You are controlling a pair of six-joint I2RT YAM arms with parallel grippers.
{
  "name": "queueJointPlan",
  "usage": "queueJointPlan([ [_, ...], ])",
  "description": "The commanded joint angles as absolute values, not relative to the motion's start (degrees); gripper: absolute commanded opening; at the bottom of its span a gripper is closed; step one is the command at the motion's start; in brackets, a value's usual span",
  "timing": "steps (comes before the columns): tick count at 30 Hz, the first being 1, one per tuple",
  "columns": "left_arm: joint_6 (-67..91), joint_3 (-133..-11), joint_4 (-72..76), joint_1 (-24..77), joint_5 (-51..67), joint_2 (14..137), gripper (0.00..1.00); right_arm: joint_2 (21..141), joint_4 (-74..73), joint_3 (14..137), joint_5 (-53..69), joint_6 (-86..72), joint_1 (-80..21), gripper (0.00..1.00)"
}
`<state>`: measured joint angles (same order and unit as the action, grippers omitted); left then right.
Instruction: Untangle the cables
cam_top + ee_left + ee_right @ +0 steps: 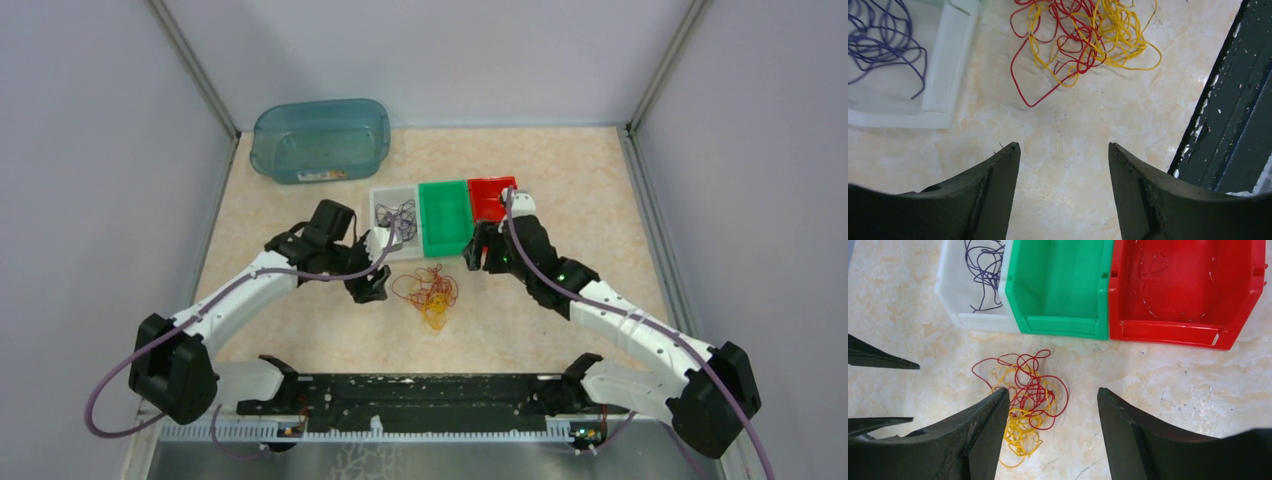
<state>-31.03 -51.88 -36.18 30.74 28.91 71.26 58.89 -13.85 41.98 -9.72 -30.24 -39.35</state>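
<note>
Marbled desk (pixel 560 320) bears the red-yellow cables (pixel 430 293), tangled; left claw (pixel 1064 150) and right claw (pixel 1053 395) flank them, open and empty, positioned for separation.

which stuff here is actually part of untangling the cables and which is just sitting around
Job in hand:
red and yellow cables, tangled together on the table
purple cable, in the white bin
green bin and red bin, probably for sorting

Just lying about:
teal tub at the back
black rail at the near edge
</note>
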Motion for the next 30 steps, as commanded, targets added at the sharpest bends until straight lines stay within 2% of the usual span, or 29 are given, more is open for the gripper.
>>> queueJointPlan([
  [1, -21.91, -48.16, -26.57, 30.58, 31.66, 73.33, 0.7, 55.86, -7.62, 40.89, -12.2, -30.6, -40.78, 0.65],
  [10, -17.35, -46.58, -17.51, 29.38, 31.47, 82.92, 0.62, 53.91, -6.74, 39.78, -13.94, -30.15, -41.56, 0.6],
  [22, -16.47, -43.95, -10.23, 29.35, 29.09, 86.39, 0.58, 50.64, -6.21, 38.76, -13.15, -30.72, -42.29, 0.54],
  [30, -18.38, -43.93, -8.18, 29.29, 28.23, 89.64, 0.52, 50.15, -6.05, 39.27, -11.56, -31.18, -42.28, 0.51],
])
